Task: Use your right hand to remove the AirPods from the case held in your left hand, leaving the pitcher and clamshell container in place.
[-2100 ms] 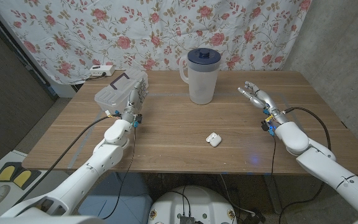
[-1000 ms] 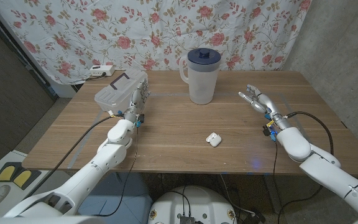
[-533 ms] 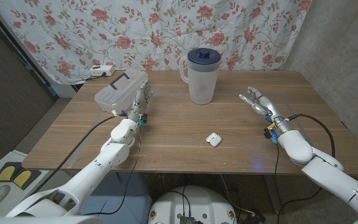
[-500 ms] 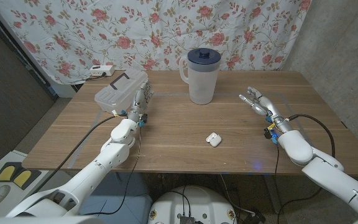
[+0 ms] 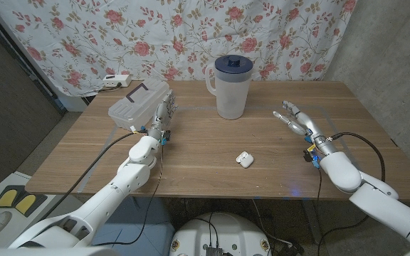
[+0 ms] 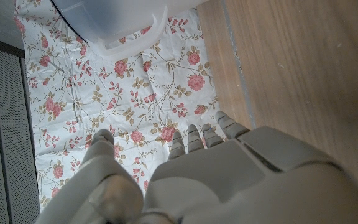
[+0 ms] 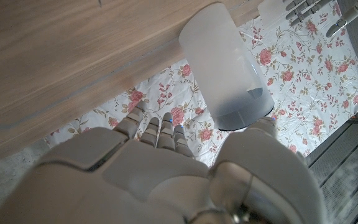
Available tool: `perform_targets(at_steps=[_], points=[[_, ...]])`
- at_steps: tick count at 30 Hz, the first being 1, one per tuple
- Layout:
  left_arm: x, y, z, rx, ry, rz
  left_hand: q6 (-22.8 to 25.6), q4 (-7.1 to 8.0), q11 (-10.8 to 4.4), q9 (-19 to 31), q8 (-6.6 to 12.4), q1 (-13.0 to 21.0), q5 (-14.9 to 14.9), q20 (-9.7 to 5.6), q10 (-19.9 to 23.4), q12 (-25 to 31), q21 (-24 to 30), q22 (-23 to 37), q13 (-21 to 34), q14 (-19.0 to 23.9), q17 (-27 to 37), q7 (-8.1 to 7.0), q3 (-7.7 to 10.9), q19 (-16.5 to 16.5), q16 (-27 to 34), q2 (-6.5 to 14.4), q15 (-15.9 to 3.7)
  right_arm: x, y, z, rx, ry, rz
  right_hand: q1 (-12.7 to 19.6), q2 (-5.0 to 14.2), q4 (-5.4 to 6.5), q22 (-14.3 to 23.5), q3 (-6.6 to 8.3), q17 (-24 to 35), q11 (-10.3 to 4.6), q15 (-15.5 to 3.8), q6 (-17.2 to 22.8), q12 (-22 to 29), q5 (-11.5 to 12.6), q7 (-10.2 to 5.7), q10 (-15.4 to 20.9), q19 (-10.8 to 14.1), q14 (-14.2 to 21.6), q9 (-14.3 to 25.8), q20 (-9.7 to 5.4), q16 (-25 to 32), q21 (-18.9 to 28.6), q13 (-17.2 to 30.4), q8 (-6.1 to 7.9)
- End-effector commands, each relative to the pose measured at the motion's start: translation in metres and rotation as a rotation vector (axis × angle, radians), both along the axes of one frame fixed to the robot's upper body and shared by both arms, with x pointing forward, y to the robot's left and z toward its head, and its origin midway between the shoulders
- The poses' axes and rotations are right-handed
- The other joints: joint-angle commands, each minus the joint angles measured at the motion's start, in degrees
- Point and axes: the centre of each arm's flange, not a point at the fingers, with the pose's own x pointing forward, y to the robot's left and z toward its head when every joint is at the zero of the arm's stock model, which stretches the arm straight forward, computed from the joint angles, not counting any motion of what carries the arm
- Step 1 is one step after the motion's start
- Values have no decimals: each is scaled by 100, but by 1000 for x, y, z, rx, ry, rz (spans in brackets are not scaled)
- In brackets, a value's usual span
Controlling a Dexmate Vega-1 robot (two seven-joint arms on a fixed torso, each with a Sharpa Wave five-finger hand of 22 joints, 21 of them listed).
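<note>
A small white AirPods case (image 5: 244,159) is seen lying on the wooden surface (image 5: 205,146) near its middle, toward the front edge, its lid apparently raised; whether earbuds sit inside cannot be told at this size. It is touched by neither robot hand.

The left robot hand (image 5: 164,114) is raised at about ten o'clock from the case, well apart from it. Its fingers are extended and held apart with nothing between them, so it is released. It is seen just beside the near right corner of the clear clamshell container (image 5: 139,102), which lies closed at the surface's far left with a dark handle on its lid; whether the fingers touch the container cannot be told. In the left wrist view the palm of the left robot hand (image 6: 216,174) is shown with fingertips (image 6: 194,134) reaching toward the floral cloth, and part of the pitcher (image 6: 120,22) appears beyond them.

The right robot hand (image 5: 295,116) is held at about two o'clock from the case, well apart from it, fingers spread and pointing toward the far left, nothing grasped: it is likewise released. A black cable runs along its forearm.

The translucent pitcher (image 5: 230,87) with a dark blue lid stands upright at about twelve o'clock from the case, near the far edge. In the right wrist view the pitcher (image 7: 225,74) is seen beyond the palm of the right robot hand (image 7: 148,174).

A floral curtain (image 5: 191,35) hangs behind the surface.
</note>
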Motion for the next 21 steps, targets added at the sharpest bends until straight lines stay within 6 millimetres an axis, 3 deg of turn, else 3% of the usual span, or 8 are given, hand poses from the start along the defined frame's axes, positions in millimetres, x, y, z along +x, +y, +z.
perform_targets(at_steps=[1,14,17,21], points=[[-4,-1,-1,7,-7,-5,2,-6,4,14,44,63,-9,2,33,15,-10,23,18,-57,10,25,28,-31,25,15,-10,-8,9,-9,-43,5,-18,52,11,-25,29,20,15,1,35,-13,-10,-14,-79,-23,-66,-59,16,40,6,-13,26,-18],[-9,-5,2,11,-6,6,12,-9,1,13,48,92,-10,7,32,14,-10,23,18,-58,9,30,45,-36,24,42,-8,-23,21,-16,-102,-6,-60,65,6,-47,32,34,27,-11,45,-31,48,-29,-128,119,-44,-46,18,82,31,11,40,-15],[-11,-4,0,23,36,78,10,-10,3,13,48,101,-9,6,32,15,-9,23,18,-59,8,30,52,-36,24,52,-7,-24,23,-18,-115,0,-71,69,6,-51,33,37,28,1,45,-45,53,-31,-148,132,-36,-43,18,80,34,15,42,-19],[-8,-4,-2,18,18,32,29,-13,6,13,55,135,-8,12,43,19,-8,23,17,-47,7,41,77,-34,28,94,-10,-26,24,-20,-124,3,-86,75,6,-58,34,42,31,-39,36,-46,53,-34,-152,133,-40,-40,19,91,40,15,46,-16]])
